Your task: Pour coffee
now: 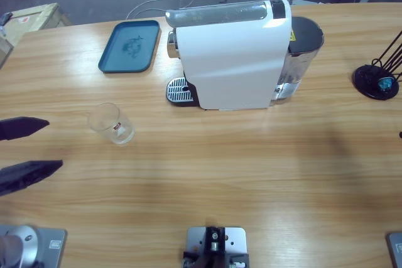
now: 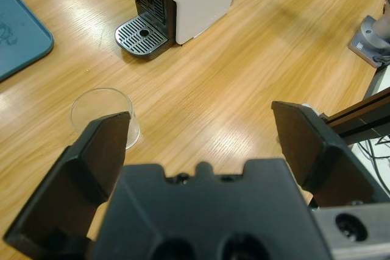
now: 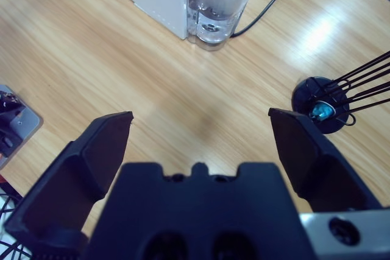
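Coffee is nowhere to be seen at this moment: the glass [image 1: 112,123], standing upright at the left of the high view, looks clear and empty, and no dark liquid shows in it or under the machine. The white coffee machine [image 1: 229,54] sits at the upper middle of the worktop [image 1: 251,174], its drip grate [image 1: 178,90] at its lower left side, well apart from the glass. A blue tray [image 1: 130,45] lies at the upper left, and a black wire stand [image 1: 377,80] at the far right edge.

The left claw [image 1: 28,147] enters from the left edge of the high view with its jaws wide apart, near the glass but not touching it. In the left wrist view the left claw [image 2: 201,138] looks along the worktop, and the glass [image 2: 103,114] shows just past its left jaw rather than between the two. The right claw [image 3: 201,135] is also spread wide and holds nothing; it hovers over bare wood near the machine's water tank [image 3: 219,4].

The step in hand appears to be the approach to the glass. The next move likely calls for shifting the left claw so the glass lies between the jaws, closing gently, then carrying it onto the grate beneath the spout.
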You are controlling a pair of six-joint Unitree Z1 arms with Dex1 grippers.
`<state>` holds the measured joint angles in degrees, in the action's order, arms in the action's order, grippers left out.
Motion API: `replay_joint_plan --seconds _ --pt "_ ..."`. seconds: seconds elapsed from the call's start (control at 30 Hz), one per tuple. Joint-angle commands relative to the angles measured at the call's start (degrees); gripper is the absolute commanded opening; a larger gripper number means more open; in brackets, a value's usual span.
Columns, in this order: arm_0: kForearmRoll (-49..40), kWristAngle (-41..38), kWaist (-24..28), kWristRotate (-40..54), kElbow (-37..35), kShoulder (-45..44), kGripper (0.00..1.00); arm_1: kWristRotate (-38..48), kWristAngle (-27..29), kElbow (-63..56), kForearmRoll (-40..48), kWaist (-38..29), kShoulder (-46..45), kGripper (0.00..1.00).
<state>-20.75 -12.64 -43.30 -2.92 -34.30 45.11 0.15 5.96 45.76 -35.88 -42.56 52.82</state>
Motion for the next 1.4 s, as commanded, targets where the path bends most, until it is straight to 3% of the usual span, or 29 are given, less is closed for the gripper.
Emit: replay_joint_plan --seconds 0.03,0.3,0.4,0.57,0.63,0.7,0.77,0.97,1.07,1.23,1.33,1.4 --pt "0.71 0.43 -0.47 -0.69 1.34 1.61 1.0 0.38 -0.07 -0.74 -0.24 0.37 -0.26 1.0" --pt "0.74 3.4 -0.47 -3.32 0.9 2.1 1.0 0.42 -0.04 -1.06 -0.15 0.37 -1.56 1.0" --pt "0.58 3.98 -0.47 -4.11 -2.74 -0.59 1.0 0.56 0.02 -1.29 0.02 0.37 -2.23 1.0" --pt "-0.35 4.22 0.53 -4.92 -11.4 12.3 1.0 0.56 0.02 -1.11 0.02 0.37 -1.66 1.0" --pt "-1.09 3.56 3.06 -14.31 -17.17 19.84 1.0 0.56 0.02 -1.11 0.02 0.37 -1.68 1.0" --pt "-1.38 -1.63 7.3 -25.84 -23.55 26.5 1.0 0.56 0.02 -1.03 0.02 0.37 -1.66 1.0" --pt "-0.54 -5.53 9.78 -31.68 -28.24 31.88 1.0 0.61 0.02 -1.11 0.02 0.37 -1.77 1.0" --pt "7.41 -20.77 13.8 -46.3 -33.52 46.52 0.931 0.8 0.02 -1.11 0.02 0.37 -1.94 1.0" --pt "10.82 -22.07 13.94 -48.18 -34.06 50.43 0.82 0.82 0.02 -1.2 0.11 0.37 -2.17 1.0" --pt "14.1 -25.39 13.94 -49.18 -34.96 56.0 0.797 0.91 0.02 -1.38 0.2 0.37 -2.7 1.0" --pt "16.18 -28.91 13.77 -49.29 -35.05 57.69 0.509 1.0 0.02 -1.38 0.2 0.37 -2.72 1.0" --pt "16.69 -29.02 13.14 -49.25 -35.05 57.72 0.406 1.0 0.02 -1.38 0.2 0.37 -2.72 1.0"
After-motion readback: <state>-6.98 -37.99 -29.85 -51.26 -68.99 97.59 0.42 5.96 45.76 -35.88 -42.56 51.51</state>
